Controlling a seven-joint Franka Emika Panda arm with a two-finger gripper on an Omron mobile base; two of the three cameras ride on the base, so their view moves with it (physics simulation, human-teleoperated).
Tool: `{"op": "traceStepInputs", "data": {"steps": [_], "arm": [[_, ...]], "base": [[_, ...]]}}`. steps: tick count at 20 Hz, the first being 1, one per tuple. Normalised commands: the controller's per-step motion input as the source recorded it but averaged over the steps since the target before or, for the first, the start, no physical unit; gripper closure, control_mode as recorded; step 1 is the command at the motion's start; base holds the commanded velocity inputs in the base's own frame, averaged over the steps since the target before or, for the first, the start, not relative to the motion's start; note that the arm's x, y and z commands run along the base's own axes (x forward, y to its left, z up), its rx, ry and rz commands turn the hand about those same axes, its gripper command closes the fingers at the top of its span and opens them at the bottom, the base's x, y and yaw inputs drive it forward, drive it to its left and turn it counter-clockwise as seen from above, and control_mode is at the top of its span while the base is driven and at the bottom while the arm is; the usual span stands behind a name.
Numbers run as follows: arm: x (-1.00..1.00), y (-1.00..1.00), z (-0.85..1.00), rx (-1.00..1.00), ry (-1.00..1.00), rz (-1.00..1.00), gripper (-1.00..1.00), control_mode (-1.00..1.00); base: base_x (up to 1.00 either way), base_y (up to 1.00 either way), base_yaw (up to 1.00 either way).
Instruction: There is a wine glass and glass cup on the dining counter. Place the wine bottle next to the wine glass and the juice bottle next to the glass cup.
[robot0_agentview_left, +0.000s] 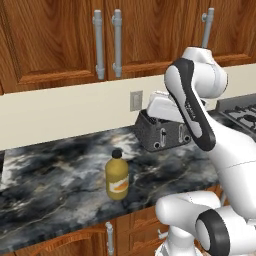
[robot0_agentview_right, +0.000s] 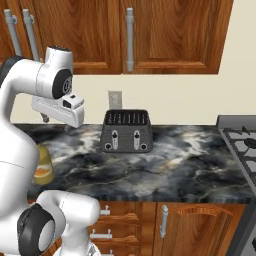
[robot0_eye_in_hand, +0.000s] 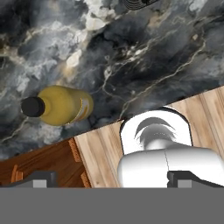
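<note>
Seemingly not yet at the reach for the juice bottle (robot0_eye_in_hand: 61, 105), the claw (robot0_eye_in_hand: 112, 178) hangs spread and empty high up near the toaster, the bottle standing below-left on the counter (robot0_eye_in_hand: 144, 52).

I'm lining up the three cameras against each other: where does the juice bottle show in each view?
Left base view: juice bottle stands upright left of centre on the marbled counter.
Right base view: at the left edge, mostly hidden behind the arm; its yellow side shows.
Hand view: seen from above at left, near the counter's front edge.
Shared landmark: the toaster.
</note>
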Motion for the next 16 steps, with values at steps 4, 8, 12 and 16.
{"op": "traceStepInputs", "data": {"steps": [4, 8, 12, 16], "arm": [[0.00, 0.20, -0.43, 0.08, 0.12, 0.00, -1.00, -1.00], [0.00, 0.23, -0.78, 0.19, 0.19, -0.04, -1.00, -1.00], [0.19, 0.31, -0.51, 0.30, 0.24, -0.15, -1.00, -1.00], [0.49, 0.45, -0.27, 0.33, 0.22, -0.24, -1.00, -1.00]], "base": [[0.01, 0.05, 0.00], [0.00, 0.00, 0.00], [0.00, 0.00, 0.00], [0.00, 0.00, 0.00]]}}
